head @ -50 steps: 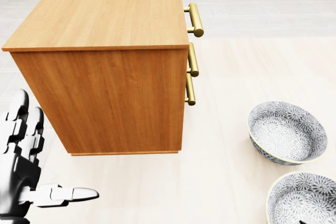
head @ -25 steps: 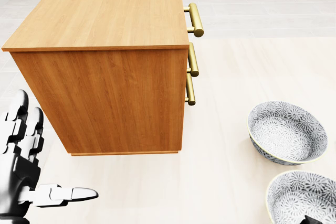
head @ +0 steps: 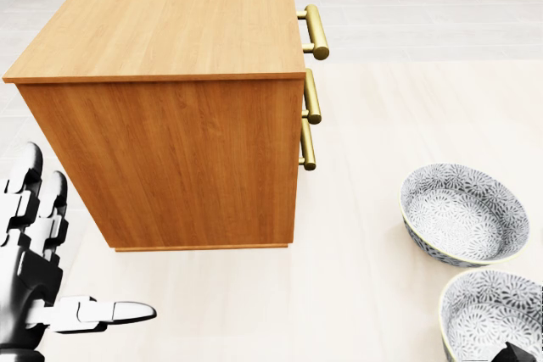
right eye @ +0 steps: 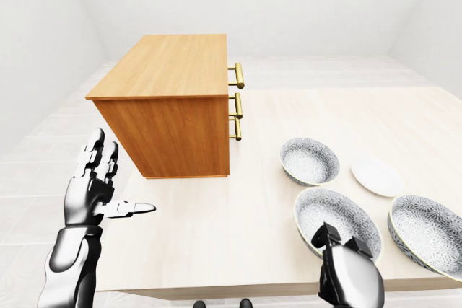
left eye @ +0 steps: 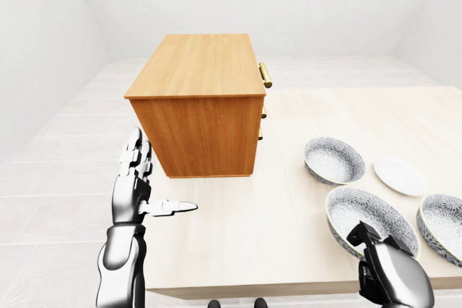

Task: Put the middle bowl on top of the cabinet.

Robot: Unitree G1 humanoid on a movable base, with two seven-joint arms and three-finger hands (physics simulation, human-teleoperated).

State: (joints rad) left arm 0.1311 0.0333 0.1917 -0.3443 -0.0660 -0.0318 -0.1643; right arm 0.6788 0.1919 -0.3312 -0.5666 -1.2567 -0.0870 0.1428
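Table (right eye: 216, 214) | right hand (right eye: 349, 270) at middle bowl (right eye: 336, 214) rim, grip unclear | left hand (right eye: 90, 192) spread, empty

Cabinet top (left eye: 196, 65): bare wood, open from above.
Cabinet's right face: brass handles (head: 316, 31) jut out.
Surface (left eye: 281, 192) between cabinet and bowls: wide bare strip.
Around middle bowl (left eye: 372, 214): upper bowl (left eye: 333, 161), plate (left eye: 401, 175) and right bowl (left eye: 442, 225) near but apart; right hand (left eye: 386, 270) overlaps its lower rim.

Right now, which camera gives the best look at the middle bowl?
The right-eye view: the middle bowl shows almost whole, only its lower rim hidden by the right hand. The left-eye view shows nearly the same. The head view cuts the bowl off at its bottom right corner.
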